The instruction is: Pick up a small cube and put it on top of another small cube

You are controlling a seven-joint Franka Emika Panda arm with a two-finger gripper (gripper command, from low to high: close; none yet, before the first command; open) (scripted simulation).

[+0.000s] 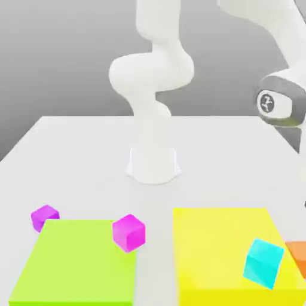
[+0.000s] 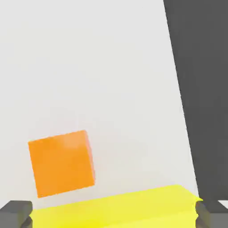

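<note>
Yellow block (image 2: 116,207) beside orange cube (image 2: 61,163)

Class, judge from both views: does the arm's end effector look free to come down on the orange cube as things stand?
Probably yes. The orange cube sits alone on the white table beside the yellow block, nothing on top of it, and the end effector is open.

We see the small cube (image 2: 62,162), plain orange with flat, even faces. It rests on the white table (image 2: 98,67), apart from the yellow slab (image 2: 116,207) but just beside it. In the exterior view only a part of it (image 1: 297,256) appears, at the right edge.
</note>
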